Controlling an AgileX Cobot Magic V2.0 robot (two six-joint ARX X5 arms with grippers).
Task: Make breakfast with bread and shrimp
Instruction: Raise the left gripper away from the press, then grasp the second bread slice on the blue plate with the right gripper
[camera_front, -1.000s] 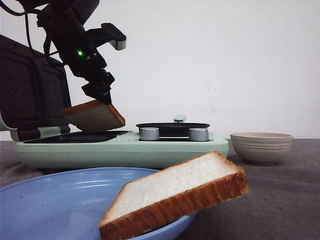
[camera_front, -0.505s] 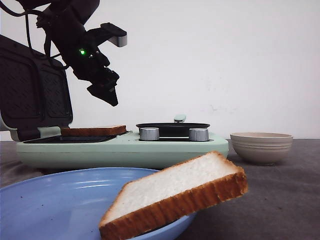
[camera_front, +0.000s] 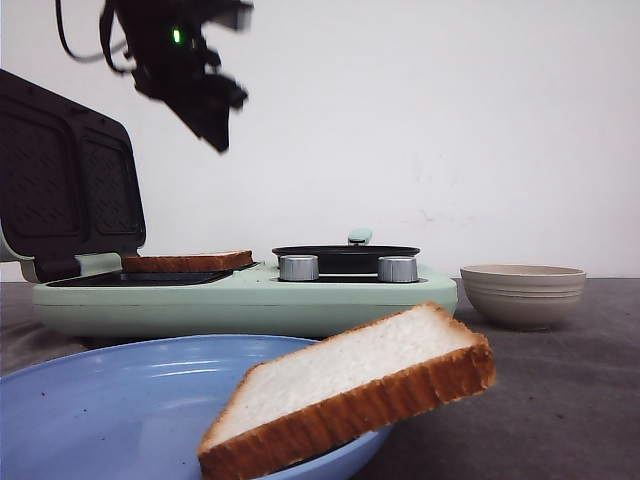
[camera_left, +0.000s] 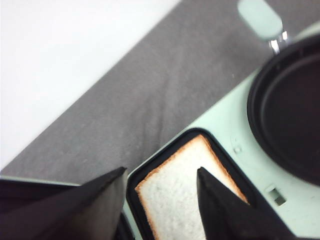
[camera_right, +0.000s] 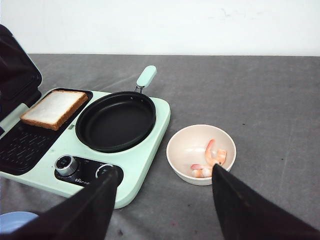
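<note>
Item, bread: one slice (camera_right: 54, 108) lies flat on the grill plate (camera_right: 26, 140) at mid-left; second slice (camera_front: 350, 390) rests on the blue plate's (camera_front: 120, 400) rim, bottom centre. My left gripper (camera_left: 160, 200) hangs spread and empty at upper left; right gripper (camera_right: 165, 200) likewise open, nothing held. Shrimp (camera_right: 212, 157) sit in the bowl (camera_right: 180, 150); I judge first-slice placement done, next I need a grasp on shrimp or second slice.

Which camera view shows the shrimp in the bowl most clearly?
The right wrist view: it looks down into the bowl, so the shrimp are visible. The front view shows only the bowl's side, and the left wrist view misses both.
</note>
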